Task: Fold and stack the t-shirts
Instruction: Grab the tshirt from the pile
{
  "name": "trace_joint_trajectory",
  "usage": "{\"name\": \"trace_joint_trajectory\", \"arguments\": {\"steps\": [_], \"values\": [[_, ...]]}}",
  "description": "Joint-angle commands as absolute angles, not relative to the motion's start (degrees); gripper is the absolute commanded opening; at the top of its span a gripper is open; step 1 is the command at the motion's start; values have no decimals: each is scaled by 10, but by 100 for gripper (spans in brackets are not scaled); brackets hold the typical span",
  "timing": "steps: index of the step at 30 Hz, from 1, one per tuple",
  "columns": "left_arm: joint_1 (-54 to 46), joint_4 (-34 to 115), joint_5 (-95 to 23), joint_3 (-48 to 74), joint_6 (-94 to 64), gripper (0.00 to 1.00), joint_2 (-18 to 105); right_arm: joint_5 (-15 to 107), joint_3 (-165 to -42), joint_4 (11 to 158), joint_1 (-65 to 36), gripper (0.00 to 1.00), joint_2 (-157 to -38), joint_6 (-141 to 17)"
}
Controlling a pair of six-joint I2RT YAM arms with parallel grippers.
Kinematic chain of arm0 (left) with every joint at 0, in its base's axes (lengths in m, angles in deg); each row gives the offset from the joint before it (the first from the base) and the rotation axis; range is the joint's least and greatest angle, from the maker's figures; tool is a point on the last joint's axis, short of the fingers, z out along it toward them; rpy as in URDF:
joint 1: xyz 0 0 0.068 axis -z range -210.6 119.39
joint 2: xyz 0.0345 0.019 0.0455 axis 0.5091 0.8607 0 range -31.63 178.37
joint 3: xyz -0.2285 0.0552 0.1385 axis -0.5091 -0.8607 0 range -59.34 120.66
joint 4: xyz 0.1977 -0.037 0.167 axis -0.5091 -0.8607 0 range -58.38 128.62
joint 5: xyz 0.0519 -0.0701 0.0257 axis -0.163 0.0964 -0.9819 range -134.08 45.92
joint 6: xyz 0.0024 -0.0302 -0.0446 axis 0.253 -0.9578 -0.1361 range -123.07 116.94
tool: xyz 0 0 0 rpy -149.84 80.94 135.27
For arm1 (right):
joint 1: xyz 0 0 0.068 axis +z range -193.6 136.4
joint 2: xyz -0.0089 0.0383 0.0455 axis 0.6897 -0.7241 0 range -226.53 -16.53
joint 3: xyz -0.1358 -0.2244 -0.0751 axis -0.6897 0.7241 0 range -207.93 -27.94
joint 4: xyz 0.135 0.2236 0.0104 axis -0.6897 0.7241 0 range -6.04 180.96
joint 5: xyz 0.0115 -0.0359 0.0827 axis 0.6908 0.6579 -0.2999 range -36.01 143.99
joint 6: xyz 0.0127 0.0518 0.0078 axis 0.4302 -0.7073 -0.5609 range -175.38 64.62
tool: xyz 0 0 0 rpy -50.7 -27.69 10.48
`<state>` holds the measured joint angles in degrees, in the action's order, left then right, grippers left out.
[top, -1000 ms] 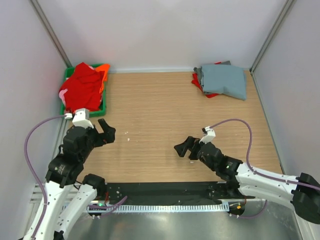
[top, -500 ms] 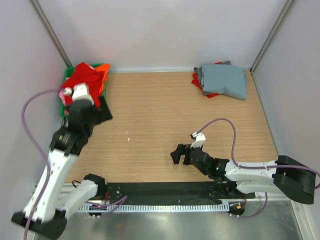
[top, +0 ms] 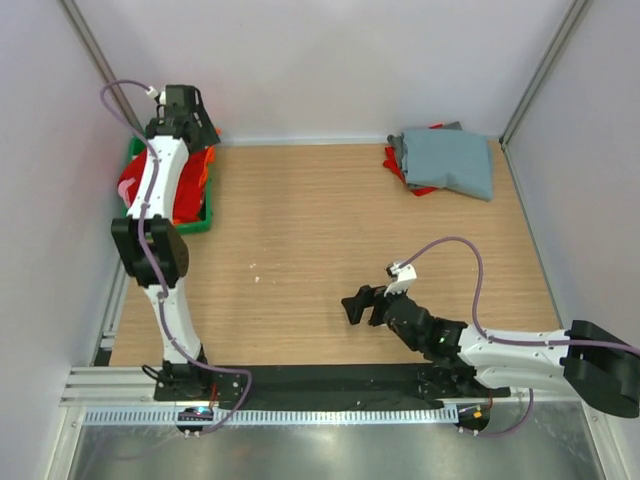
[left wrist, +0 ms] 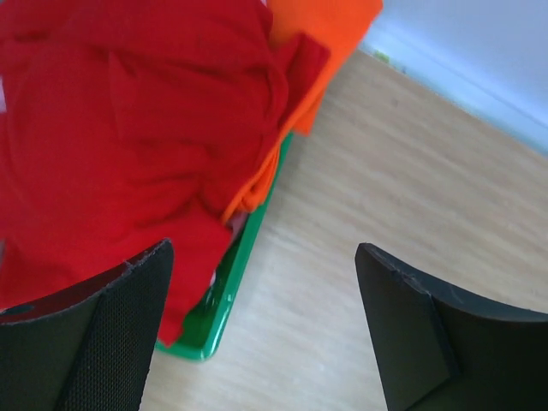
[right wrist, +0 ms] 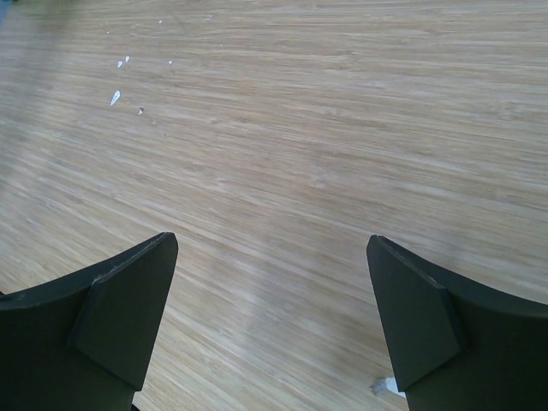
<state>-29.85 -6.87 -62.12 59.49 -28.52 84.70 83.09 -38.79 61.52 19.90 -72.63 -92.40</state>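
T-shirts fill the green bin (left wrist: 224, 295) that lies below the left pincer (left wrist: 265, 338). A crumpled bright red t-shirt (left wrist: 111, 128) takes up most of it and spills over the near rim. An orange t-shirt (left wrist: 321, 38) lies under the red one and shows along the bin's worktop side and at its far corner. The left pincer hangs above that side of the bin with its black fingers (left wrist: 94, 342) wide apart and nothing between them. One finger sits over the red cloth, the other over the bare wooden worktop (left wrist: 411, 188). From above, the left arm is extended far out along the left wall to get there. Well apart from both pincers, in the far right corner of the worktop, a folded grey-blue t-shirt (top: 455, 160) rests on a second red t-shirt (top: 398, 165), whose edge pokes out at the pile's left side. The right pincer (top: 358, 304) sits low over the middle of the worktop, near its own base. Its fingers (right wrist: 98, 330) are spread apart too, with only wood grain and a few small white specks (right wrist: 116, 97) ahead of them.
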Motion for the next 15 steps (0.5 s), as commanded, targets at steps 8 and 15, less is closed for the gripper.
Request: {"name": "trace_joint_trajectory", "arguments": {"steps": [8, 15], "values": [[-393, -90, -643, 728, -287, 86, 955, 865, -357, 575, 190, 100, -687, -905], [-409, -65, -616, 750, -292, 83, 1000, 866, -358, 572, 186, 100, -691, -906]]}}
